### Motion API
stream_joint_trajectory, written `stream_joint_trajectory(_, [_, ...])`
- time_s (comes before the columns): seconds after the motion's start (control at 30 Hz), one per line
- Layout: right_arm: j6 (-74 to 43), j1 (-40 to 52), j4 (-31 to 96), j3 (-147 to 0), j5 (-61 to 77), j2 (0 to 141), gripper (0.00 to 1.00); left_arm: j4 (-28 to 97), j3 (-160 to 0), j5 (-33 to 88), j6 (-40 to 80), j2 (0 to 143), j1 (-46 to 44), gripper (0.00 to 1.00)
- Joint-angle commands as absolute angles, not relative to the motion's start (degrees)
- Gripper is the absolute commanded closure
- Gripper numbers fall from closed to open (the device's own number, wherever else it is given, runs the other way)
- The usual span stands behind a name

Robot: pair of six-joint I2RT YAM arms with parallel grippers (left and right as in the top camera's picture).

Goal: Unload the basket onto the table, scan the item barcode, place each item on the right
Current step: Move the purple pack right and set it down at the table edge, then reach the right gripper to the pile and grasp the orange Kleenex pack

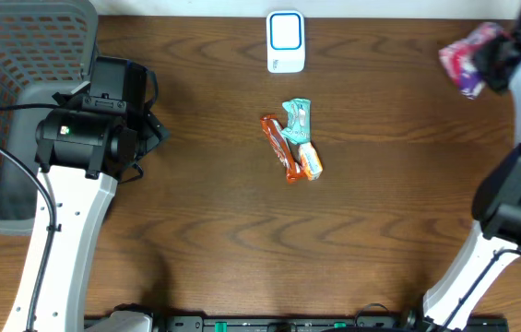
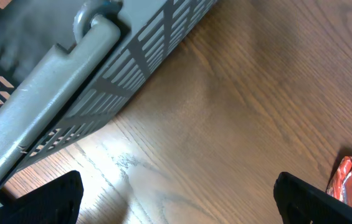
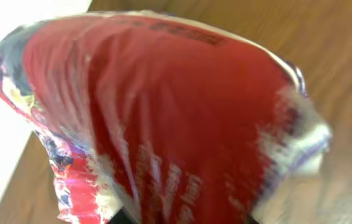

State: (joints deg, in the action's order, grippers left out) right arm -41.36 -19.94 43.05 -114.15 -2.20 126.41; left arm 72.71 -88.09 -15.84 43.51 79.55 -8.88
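Wooden desk (image 1: 380,231): grey basket (image 1: 2,111) at far left corner; left gripper (image 2: 182,202) beside it, spread wide, empty; right gripper (image 1: 495,57) at far right corner holding red-and-purple packet (image 1: 467,57); white scanner (image 1: 286,41) at far edge, well apart; small wrappers (image 1: 294,138) mid-desk, judged yet to be scanned.

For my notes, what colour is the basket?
Grey; the overhead view shows the basket best.

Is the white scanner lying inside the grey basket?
No, the scanner stands on the table, apart from the basket at the left edge.
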Motion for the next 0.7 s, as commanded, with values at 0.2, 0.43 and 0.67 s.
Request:
stream_joint_trajectory(0.2, [-29.43, -22.87, 43.94, -114.32, 3.73, 125.80, 0.01, 72.90, -88.29, -17.04, 43.81, 78.98, -8.69, 0.02])
stream_joint_trajectory(0.43, [-15.25, -20.38, 47.44, -114.32, 27.27, 117.62, 0.02, 72.90, -88.29, -17.04, 43.81, 78.98, -8.69, 0.02])
stream_joint_trajectory(0.67, [-4.71, -12.01, 62.08, -114.28, 42.15, 114.56, 0.22, 72.90, -88.29, -17.04, 43.81, 78.98, -8.69, 0.02])
